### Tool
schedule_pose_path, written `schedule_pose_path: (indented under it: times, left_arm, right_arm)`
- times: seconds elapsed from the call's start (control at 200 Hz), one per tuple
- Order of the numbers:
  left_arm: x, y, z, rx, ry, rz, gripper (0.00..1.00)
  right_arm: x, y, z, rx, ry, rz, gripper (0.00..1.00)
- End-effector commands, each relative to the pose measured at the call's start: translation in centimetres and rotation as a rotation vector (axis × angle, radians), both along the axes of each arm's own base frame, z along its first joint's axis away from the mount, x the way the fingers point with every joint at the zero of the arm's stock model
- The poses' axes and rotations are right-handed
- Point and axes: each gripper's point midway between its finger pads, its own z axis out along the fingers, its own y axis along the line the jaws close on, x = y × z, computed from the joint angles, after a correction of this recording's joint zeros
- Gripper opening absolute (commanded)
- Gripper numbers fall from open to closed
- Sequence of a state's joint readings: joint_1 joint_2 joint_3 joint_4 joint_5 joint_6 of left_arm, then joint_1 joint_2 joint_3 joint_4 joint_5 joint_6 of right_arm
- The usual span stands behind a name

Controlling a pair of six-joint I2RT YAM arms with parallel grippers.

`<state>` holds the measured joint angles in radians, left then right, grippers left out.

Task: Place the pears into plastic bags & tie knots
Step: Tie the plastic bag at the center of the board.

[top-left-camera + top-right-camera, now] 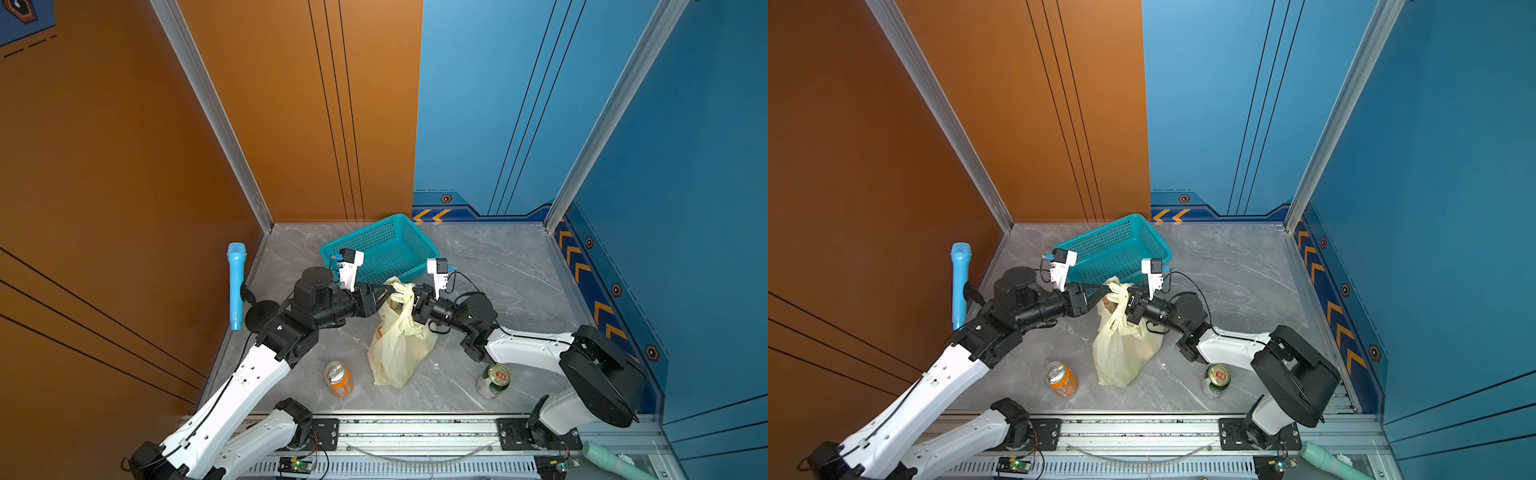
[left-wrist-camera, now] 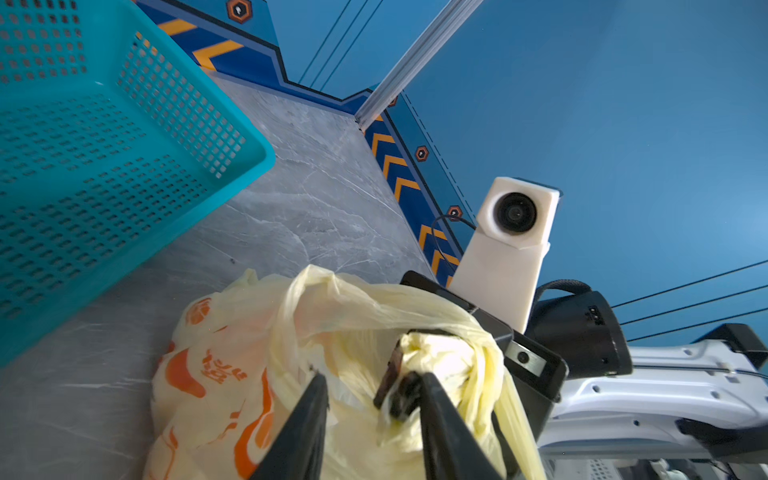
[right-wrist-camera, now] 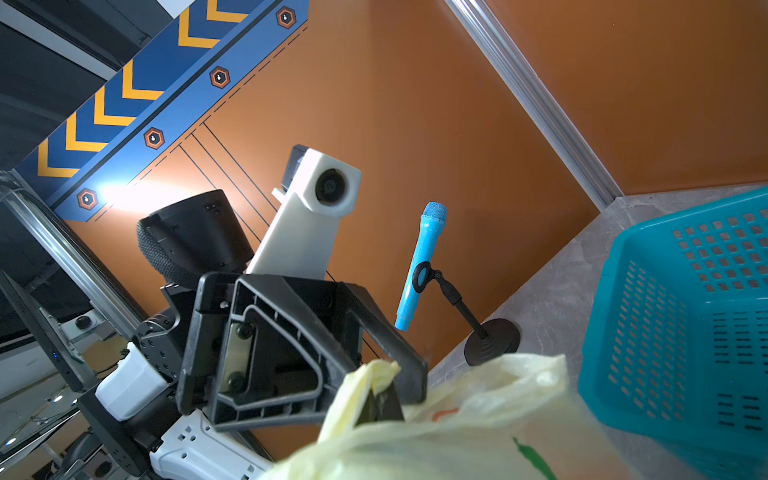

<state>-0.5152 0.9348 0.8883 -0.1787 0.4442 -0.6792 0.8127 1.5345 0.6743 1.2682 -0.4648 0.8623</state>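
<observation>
Bag (image 1: 397, 345) sits bulging on the worktop (image 1: 498, 266), pears presumably inside, unseen. At its left, the left claw (image 1: 386, 294) stands part open astride the twisted handles (image 2: 436, 353), likely to catch a loop. At its right, the right claw (image 1: 409, 300) clamps them taut for knotting.

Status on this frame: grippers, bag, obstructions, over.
Left gripper open over plastic bag top. Right gripper shut on its handle. Bag bulging, knot unconfirmed. Basket, orange can, green can stand apart.

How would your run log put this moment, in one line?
left claw: open, by handles | right claw: shut on plastic bag | bag upright on table
</observation>
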Motion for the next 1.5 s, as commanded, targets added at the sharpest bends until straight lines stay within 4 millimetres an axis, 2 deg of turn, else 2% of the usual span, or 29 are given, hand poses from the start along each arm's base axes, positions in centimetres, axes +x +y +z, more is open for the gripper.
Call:
schedule_pose_path:
  times: [0.0,0.065,0.23,0.441,0.676,0.726,0.876,1.081,1.151,1.377,1.497]
  left_arm:
    - [-0.8,-1.5,1.1,-0.117,0.001,-0.101,0.42]
    - [-1.0,-1.8,1.3,-0.156,0.003,-0.125,0.4]
    - [-0.9,-1.6,1.1,-0.188,0.014,-0.129,0.2]
    - [-0.7,-1.1,0.6,-0.21,0.034,-0.113,0.0]
    - [-0.5,-0.5,0.5,-0.219,0.033,-0.085,0.0]
    - [-0.4,-0.1,0.3,-0.204,0.036,-0.066,0.0]
    - [0.0,1.0,-0.1,-0.169,0.032,-0.008,0.0]
    - [0.2,1.7,-0.2,-0.153,0.023,0.026,0.0]
    - [0.2,1.8,-0.2,-0.149,0.023,0.027,0.0]
    - [0.4,2.0,-0.8,-0.129,0.039,0.041,0.0]
    - [0.4,1.9,-1.0,-0.125,0.048,0.038,0.0]
  right_arm:
    - [-0.3,-0.1,0.6,0.035,-0.022,-0.002,0.0]
    - [-0.3,-0.1,0.6,0.033,-0.02,-0.002,0.0]
    - [-0.2,-0.2,0.4,0.027,-0.014,-0.011,0.0]
    - [-0.2,-0.2,0.0,0.007,-0.009,-0.021,0.0]
    - [0.0,-0.3,-0.8,-0.029,0.005,-0.032,0.0]
    - [0.1,-0.4,-1.1,-0.038,0.015,-0.04,0.12]
    - [0.1,-0.8,-2.5,-0.098,0.047,-0.057,0.32]
    - [-0.6,-2.0,-5.1,-0.222,0.083,-0.084,0.4]
    - [-1.1,-2.7,-5.9,-0.266,0.098,-0.093,0.41]
    - [-3.7,-5.9,-6.2,-0.372,0.045,-0.118,0.5]
    - [-5.7,-6.3,-6.2,-0.426,-0.045,-0.066,0.58]
